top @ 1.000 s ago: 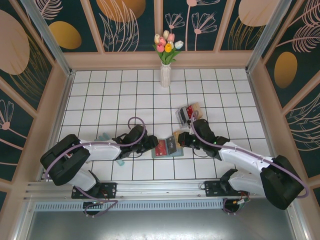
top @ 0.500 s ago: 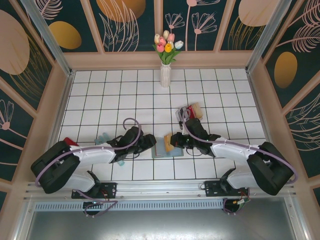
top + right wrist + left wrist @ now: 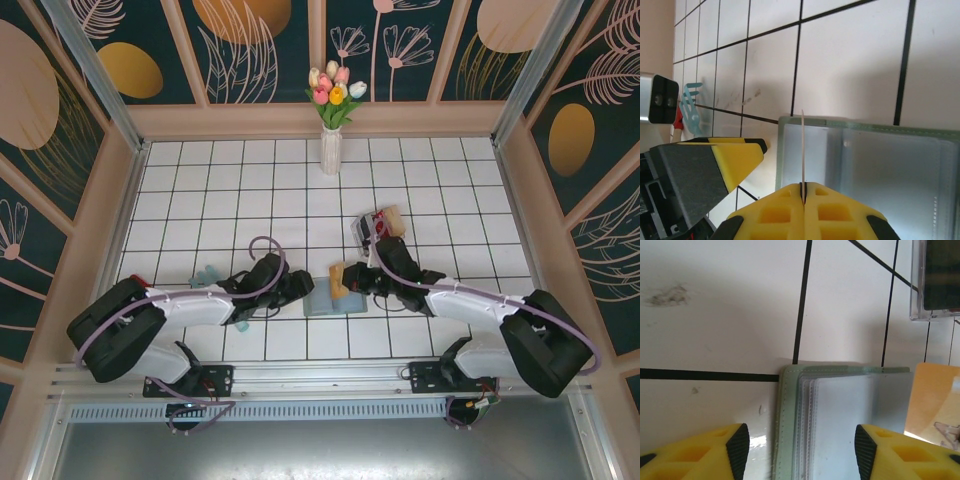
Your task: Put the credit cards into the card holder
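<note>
Because the tan card is thin, stiff and slick-faced, I'd judge it feather-light and apt to swivel if pinched at a corner. The middle of one edge looks the safest hold. The right jaws are clenched on it by an edge, holding it tilted over the open wallet. That wallet lies flat on the bench between the two arms. It looks soft and floppy, with limp clear sleeves, so I'd expect it to slide or fold unless pinned at its border. The left jaws stand released, a finger on either side of the wallet's stitched edge, though I cannot tell whether either tip touches it. The other cards lie farther back, bunched with a clear box, and I cannot count them. Which sleeve the card is aimed at is hard to make out.
</note>
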